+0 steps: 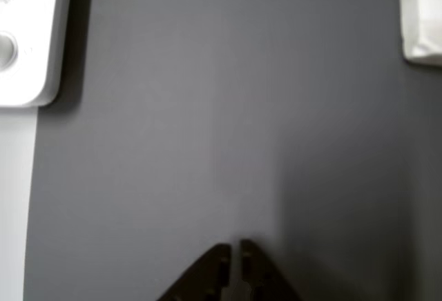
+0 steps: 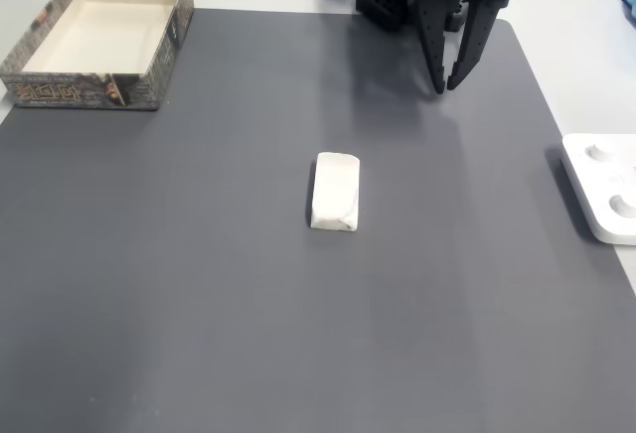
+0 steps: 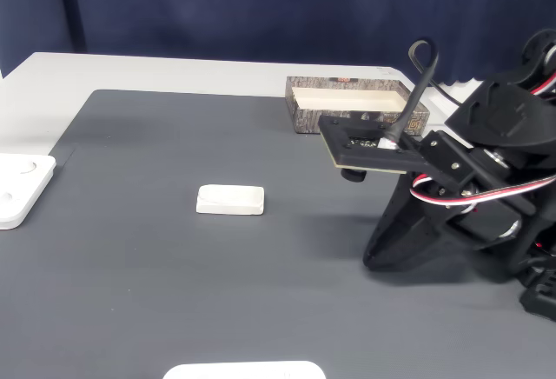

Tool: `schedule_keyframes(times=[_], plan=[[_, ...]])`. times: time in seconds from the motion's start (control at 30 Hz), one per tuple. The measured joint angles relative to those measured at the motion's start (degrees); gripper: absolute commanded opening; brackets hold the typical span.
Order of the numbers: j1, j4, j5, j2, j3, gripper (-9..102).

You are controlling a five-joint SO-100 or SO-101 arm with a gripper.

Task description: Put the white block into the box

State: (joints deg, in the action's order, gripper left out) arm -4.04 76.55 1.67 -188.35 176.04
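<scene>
Gripper at far right of mat in a fixed view, tips down, jaws nearly together with a thin gap, holding nothing. Tips just above or touching mat, cannot tell which. Same gripper at bottom edge of other view: two dark tips, narrow slit between, bare mat ahead. In another fixed view, gripper low at right, tips merged into one dark wedge, arm with red and white wires behind it, small board with cable on top.

Block flat on mat near centre, well apart from gripper, long side running toward camera in that fixed view. In another fixed view block left of gripper, lying crosswise. Corner of block at top right of other view, blurred.

Box at far left corner in a fixed view, partly off mat edge, open top, pale inside, speckled rim, nothing inside. Well apart from block and gripper. In another fixed view box behind arm, partly hidden.

White panel with round dimples at right mat edge in a fixed view; panel at left in another fixed view; panel top left in other view. Pale table around mat.
</scene>
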Motion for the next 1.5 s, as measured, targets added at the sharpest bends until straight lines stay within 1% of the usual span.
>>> schedule_keyframes(times=[1.13, 1.2, 1.3, 1.5], plan=[[-0.6, 0.0, -0.1, 0.5, -0.5, -2], [-1.7, 0.0, -1.2, 4.3, -2.5, -2], [-4.1, 0.1, -4.5, 14.4, -9.1, -2], [-9.4, 5.0, -10.4, 36.1, -30.2, -2]])
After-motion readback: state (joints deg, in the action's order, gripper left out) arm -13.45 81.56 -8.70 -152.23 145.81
